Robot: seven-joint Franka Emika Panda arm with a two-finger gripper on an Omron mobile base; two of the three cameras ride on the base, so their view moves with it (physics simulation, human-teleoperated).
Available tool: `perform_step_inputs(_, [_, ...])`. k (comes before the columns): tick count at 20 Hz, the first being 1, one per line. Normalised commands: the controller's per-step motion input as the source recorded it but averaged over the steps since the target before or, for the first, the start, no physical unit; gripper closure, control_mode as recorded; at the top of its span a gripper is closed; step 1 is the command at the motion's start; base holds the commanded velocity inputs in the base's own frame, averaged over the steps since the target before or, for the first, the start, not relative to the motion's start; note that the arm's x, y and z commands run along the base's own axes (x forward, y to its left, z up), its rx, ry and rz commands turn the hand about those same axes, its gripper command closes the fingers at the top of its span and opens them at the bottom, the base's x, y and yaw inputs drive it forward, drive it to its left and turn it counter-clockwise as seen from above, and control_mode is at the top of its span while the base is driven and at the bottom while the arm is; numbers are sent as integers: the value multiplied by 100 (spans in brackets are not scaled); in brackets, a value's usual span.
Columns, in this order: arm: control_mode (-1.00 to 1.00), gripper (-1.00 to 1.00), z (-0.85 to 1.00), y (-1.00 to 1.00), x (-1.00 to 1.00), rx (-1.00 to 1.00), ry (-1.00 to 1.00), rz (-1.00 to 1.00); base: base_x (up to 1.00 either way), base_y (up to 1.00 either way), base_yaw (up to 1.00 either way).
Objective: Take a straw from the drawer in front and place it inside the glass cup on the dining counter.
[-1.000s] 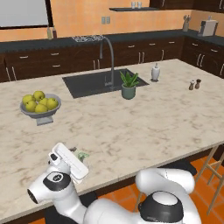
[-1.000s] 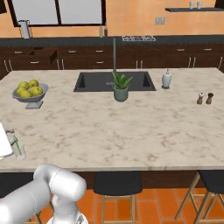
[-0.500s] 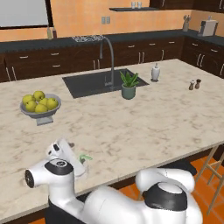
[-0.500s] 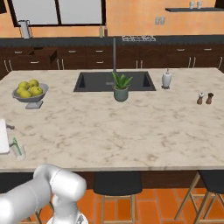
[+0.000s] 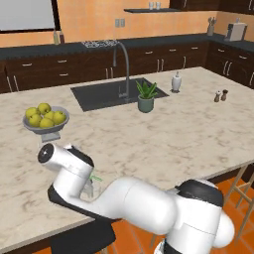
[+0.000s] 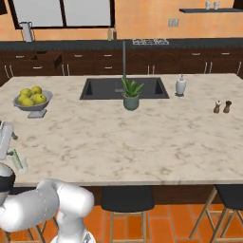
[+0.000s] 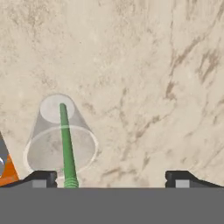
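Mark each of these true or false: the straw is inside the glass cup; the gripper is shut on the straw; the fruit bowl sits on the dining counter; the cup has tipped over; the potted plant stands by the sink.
1. The straw is inside the glass cup: true.
2. The gripper is shut on the straw: false; its jaws stand wide open, with the straw beside one fingertip.
3. The fruit bowl sits on the dining counter: true.
4. The glass cup has tipped over: false; it stands upright.
5. The potted plant stands by the sink: true.
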Motion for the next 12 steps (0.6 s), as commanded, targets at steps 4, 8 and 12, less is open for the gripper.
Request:
perform_step_inputs(4, [-100, -100, 1, -1, -5, 43, 34, 0, 0, 0, 0])
perform_step_inputs(8, [-100, -100, 36, -26, -66, 39, 13, 0, 0, 0, 0])
perform_step_inputs(12, [-100, -100, 66, -72, -55, 33, 11, -4, 0, 0, 0])
